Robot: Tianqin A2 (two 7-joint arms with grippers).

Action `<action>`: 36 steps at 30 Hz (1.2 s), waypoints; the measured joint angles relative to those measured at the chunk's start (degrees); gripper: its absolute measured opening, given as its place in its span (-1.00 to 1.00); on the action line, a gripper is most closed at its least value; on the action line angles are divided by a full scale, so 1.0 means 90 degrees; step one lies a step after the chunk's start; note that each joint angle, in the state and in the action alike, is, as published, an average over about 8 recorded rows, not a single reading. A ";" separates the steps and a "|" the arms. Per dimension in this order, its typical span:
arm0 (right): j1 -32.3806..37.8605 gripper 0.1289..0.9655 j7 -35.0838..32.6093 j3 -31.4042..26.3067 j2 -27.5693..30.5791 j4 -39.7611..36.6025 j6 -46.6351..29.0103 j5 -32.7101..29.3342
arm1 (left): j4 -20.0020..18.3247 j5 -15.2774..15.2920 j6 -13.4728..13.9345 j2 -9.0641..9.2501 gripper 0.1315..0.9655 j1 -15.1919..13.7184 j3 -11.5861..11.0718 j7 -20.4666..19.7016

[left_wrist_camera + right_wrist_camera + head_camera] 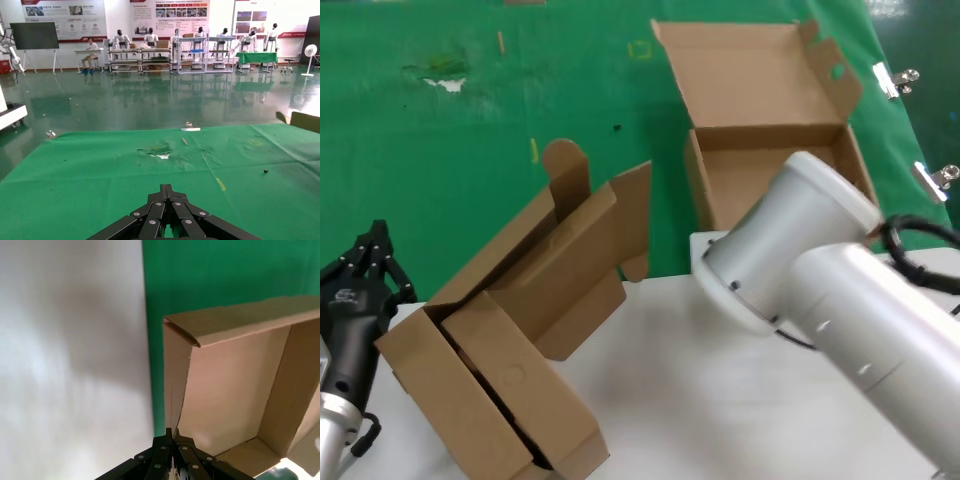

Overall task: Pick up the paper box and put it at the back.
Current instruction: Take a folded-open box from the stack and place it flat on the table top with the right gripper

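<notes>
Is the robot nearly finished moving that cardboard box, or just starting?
Nearly finished, it seems. The open paper box already lies on the green cloth at the back. The right gripper is shut on its front wall, so letting go remains. The left gripper waits beside the other boxes.

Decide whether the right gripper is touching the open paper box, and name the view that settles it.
Touching. In the right wrist view the right gripper is closed on the thin cardboard front wall of the paper box, with the wall's edge running down between its fingertips.
</notes>
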 joint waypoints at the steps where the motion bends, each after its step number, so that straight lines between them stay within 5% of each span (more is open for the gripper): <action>1: -0.0038 -0.98 0.0053 0.0015 -0.0075 -0.0058 0.0010 -0.0050 | 0.0000 0.0000 0.0000 0.0000 -0.98 0.0000 0.0000 0.0000; 15: -0.0465 -0.98 0.0662 0.0298 -0.0590 -0.0443 0.0386 -0.0830 | 0.0000 0.0000 0.0000 0.0000 -0.98 0.0000 0.0000 0.0000; 36: -0.0715 -0.98 0.0466 0.0609 -0.0698 -0.0741 0.1036 -0.1460 | 0.0000 0.0000 0.0000 0.0000 -0.98 0.0000 0.0000 0.0000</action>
